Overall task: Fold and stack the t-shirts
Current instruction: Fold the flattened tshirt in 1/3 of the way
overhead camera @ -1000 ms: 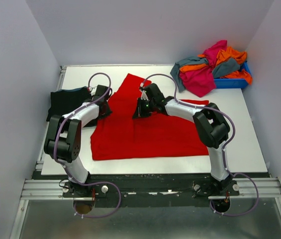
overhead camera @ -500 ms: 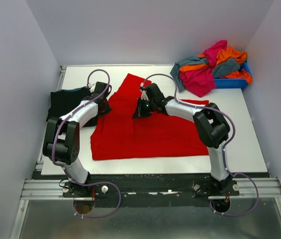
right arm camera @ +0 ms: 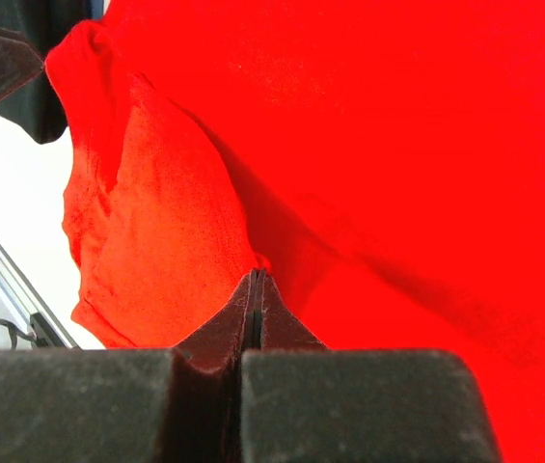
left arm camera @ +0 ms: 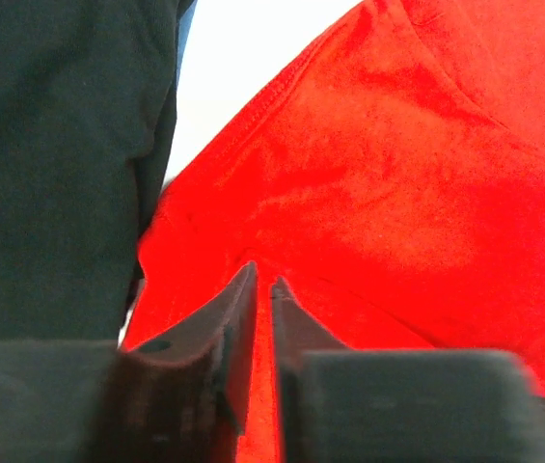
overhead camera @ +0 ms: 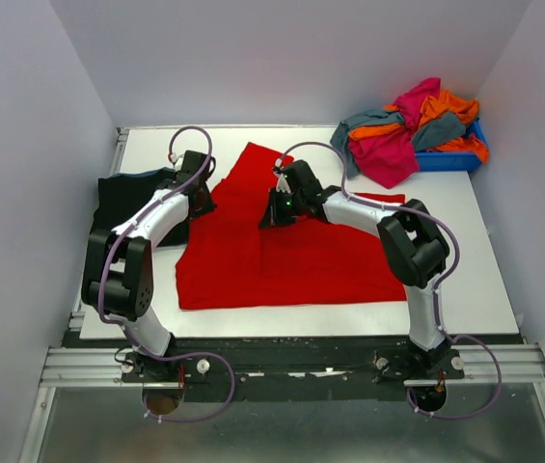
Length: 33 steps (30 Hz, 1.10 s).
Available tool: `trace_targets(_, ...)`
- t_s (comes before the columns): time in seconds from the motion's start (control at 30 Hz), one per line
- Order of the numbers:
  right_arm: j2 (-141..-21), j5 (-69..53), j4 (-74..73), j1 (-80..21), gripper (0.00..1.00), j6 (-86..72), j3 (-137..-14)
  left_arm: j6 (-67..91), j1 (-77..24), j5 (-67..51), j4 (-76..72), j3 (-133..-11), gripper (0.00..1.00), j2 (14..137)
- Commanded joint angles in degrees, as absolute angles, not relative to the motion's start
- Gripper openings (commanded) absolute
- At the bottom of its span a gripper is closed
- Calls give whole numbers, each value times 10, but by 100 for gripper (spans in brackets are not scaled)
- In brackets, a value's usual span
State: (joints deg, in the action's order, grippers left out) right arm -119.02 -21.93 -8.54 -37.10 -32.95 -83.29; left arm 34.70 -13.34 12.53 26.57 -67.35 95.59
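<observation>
The bright red t-shirt (overhead camera: 291, 260) lies spread across the middle of the table. It fills the left wrist view (left arm camera: 397, 174) and the right wrist view (right arm camera: 397, 145). My left gripper (overhead camera: 198, 200) is at its far left edge, jaws nearly closed (left arm camera: 263, 282) and empty above the red cloth. My right gripper (overhead camera: 271, 219) is on the shirt's upper middle, shut (right arm camera: 256, 274) on a pinch of red cloth that rises to its tips. The black t-shirt (overhead camera: 127, 198) lies just left of the left gripper and also shows in the left wrist view (left arm camera: 50, 164).
A heap of magenta, orange and grey-teal t-shirts (overhead camera: 402, 130) lies at the far right, spilling over a blue bin (overhead camera: 450, 161). White walls close in both sides and the back. A metal rail (overhead camera: 291, 362) runs along the near table edge.
My left gripper has shifted a little toward the far side along the shirt's left edge. My right gripper has barely moved.
</observation>
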Motion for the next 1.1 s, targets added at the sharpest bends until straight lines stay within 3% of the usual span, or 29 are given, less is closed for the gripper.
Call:
trace_targets(0.0, -1174, -222, -69, -367, 1, -329, -829, 342, -133, 108, 273, -675, 37, 968)
trace_targets(0.07, -1174, -224, -68, -367, 1, -329, -830, 350, -133, 106, 251, -652, 51, 969)
trace_targets(0.2, -1175, -221, -68, -367, 1, -329, -828, 362, -130, 104, 203, -616, 61, 967)
trace_targets(0.47, -1175, -222, -67, -367, 1, -329, -826, 408, -98, 33, 64, -521, 55, 941)
trace_targets(0.77, -1176, -225, -66, -367, 1, -330, -827, 414, -76, -30, 34, -505, 42, 960)
trace_targets(1.07, -1179, -225, -65, -367, 1, -329, -828, 404, -76, -5, 70, -519, 43, 939)
